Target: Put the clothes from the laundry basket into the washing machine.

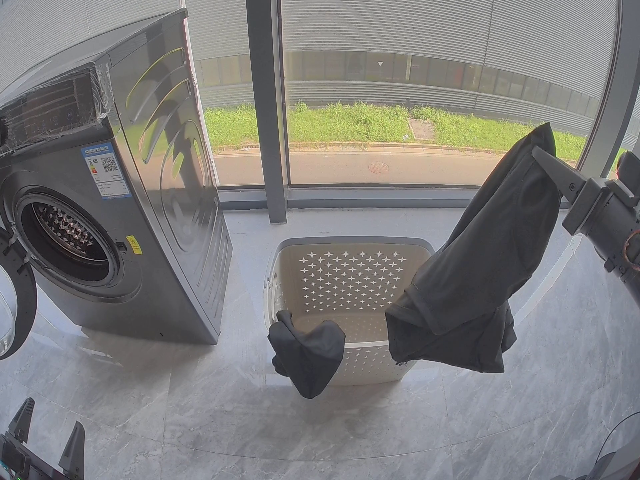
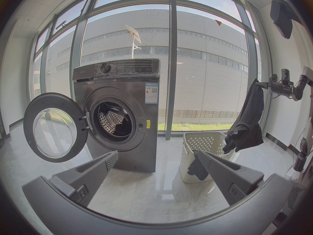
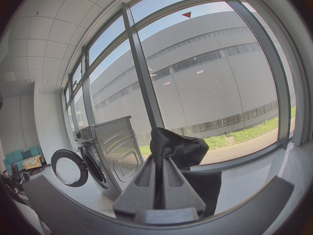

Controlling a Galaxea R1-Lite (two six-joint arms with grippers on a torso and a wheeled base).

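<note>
— What has the right end effector (image 1: 541,156) got?
— Its fingers are pressed together on a dark garment (image 1: 480,268). The cloth hangs free in the air over the 3 o'clock side of the laundry basket (image 1: 353,241).
— And the left end effector (image 1: 53,413)?
— Spread wide and holding nothing, low at 7 o'clock.
— What else is there?
— A second dark garment (image 1: 307,355) droops over the basket's rim at 7 o'clock. The washing machine (image 1: 167,201) stands at 9 o'clock from the basket, with its door (image 2: 53,131) swung open.
</note>
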